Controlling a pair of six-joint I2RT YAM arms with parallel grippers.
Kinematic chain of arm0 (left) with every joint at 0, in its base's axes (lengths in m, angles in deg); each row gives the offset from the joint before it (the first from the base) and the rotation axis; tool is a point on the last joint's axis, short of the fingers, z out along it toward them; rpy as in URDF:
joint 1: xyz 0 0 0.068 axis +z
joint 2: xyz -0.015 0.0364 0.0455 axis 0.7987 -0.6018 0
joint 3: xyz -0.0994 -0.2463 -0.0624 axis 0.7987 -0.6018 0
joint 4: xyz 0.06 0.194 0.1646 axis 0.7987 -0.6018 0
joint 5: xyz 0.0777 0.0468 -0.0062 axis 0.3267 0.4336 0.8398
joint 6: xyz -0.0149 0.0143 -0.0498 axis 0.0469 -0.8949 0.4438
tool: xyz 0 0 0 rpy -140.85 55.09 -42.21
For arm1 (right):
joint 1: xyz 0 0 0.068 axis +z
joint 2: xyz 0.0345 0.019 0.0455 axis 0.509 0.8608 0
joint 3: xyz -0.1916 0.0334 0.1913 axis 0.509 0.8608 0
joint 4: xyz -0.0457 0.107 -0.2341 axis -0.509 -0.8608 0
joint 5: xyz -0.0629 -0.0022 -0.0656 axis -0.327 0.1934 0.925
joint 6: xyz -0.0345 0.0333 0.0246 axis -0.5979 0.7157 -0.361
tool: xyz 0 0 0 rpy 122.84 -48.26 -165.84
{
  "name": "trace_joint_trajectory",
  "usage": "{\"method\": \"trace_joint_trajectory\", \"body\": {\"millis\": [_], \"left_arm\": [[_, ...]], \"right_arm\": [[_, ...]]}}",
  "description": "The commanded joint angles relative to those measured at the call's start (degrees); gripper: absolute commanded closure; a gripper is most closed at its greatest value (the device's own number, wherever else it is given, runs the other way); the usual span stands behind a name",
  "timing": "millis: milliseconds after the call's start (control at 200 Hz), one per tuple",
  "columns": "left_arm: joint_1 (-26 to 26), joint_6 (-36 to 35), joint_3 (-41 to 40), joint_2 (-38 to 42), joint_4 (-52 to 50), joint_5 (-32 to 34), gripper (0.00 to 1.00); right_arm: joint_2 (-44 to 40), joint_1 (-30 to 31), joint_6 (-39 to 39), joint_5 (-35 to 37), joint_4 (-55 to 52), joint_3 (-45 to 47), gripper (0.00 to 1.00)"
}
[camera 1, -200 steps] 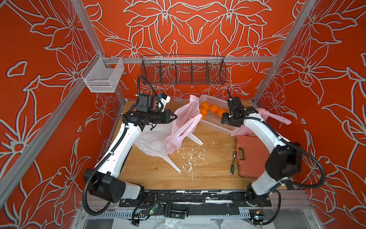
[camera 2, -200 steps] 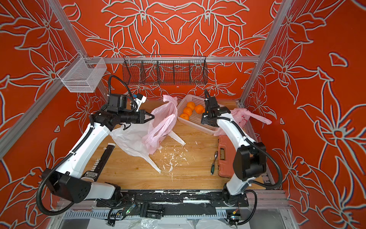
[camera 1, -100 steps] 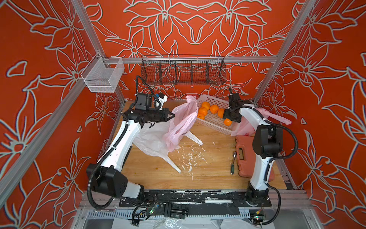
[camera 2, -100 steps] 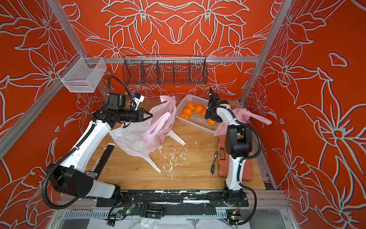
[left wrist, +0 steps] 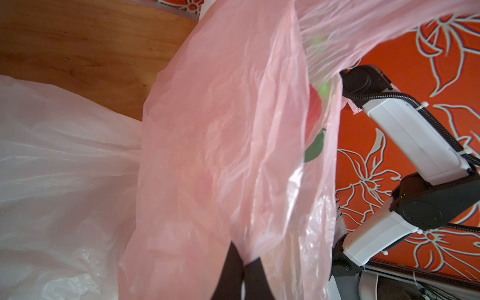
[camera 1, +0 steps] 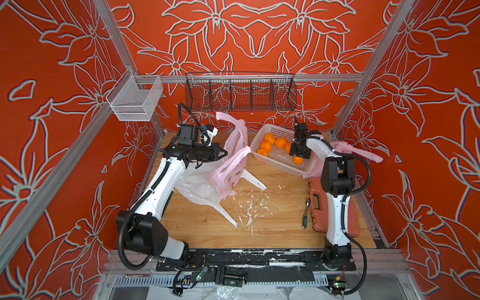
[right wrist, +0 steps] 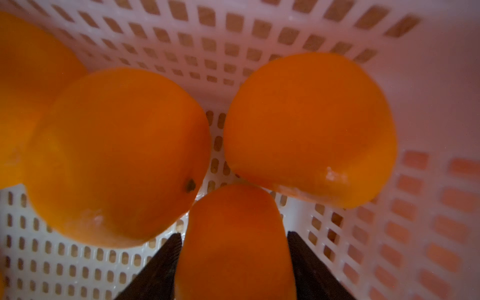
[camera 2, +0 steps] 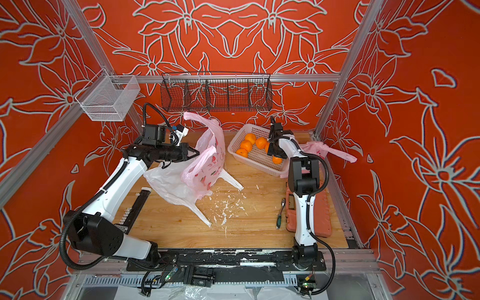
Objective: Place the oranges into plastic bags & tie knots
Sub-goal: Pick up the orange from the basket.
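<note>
Since a second ago my right arm has swung its elbow in from out at the side to stand folded over its own base, and the right tool (right wrist: pixel 233 233) has come down into the white perforated basket (camera 1: pixel 278 159). The left arm has barely shifted. The right tool's fingers now sit against both flanks of one orange (right wrist: pixel 233 262), which I read as a grip just taken across its middle. Two more oranges (right wrist: pixel 117 155) lie just ahead of the fingertips, nearly touching it, with others farther along the basket. The left tool (left wrist: pixel 244 255) is closed on a pinch of the pink printed bag (camera 1: pixel 230 170), holding its rim up off the surface (camera 1: pixel 272 228), and the white bag (camera 1: pixel 197 183) lies slumped beneath that tool. I expect the orange to be light and firm, but round and smooth-skinned, so it would roll out of an off-centre pinch. The widest girth is the place to hold it, with only a modest squeeze to spare the peel. The bag looks like the awkward part: thin, limp, slippery film that sags shut and tears easily, best held at a handle or a bunched rim. I cannot tell from here how open its mouth stands.
</note>
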State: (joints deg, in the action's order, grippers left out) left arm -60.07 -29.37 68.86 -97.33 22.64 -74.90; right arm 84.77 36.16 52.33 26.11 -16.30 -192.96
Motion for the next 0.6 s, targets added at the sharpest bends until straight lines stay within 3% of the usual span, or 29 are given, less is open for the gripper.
{"method": "trace_joint_trajectory", "body": {"millis": [0,110,210,380,475,590], "left_arm": [[0.26,0.50,-0.36,0.57,0.63,-0.91,1.00],[0.24,2.02,-0.35,0.56,1.32,-3.03,1.00],[0.31,3.58,-1.15,1.13,2.43,-3.21,1.00],[0.38,3.74,-1.56,1.65,2.45,-2.45,1.00],[0.48,3.53,-1.40,2.01,2.25,-2.54,1.00],[0.66,3.19,-1.48,2.53,2.56,-3.32,1.00]], "right_arm": [[1.07,-0.01,-0.09,2.43,-3.29,-2.69,0.48],[-3.71,0.14,0.55,1.26,-1.83,1.16,0.56],[-13.45,1.67,0.92,0.40,1.81,9.35,0.61],[-34.53,11.58,2.06,-1.63,7.33,23.92,0.64],[-45.82,18.89,5.67,-10.14,15.46,31.89,0.64],[-52.39,26.31,11.71,-20.08,27.16,36.25,0.65]]}}
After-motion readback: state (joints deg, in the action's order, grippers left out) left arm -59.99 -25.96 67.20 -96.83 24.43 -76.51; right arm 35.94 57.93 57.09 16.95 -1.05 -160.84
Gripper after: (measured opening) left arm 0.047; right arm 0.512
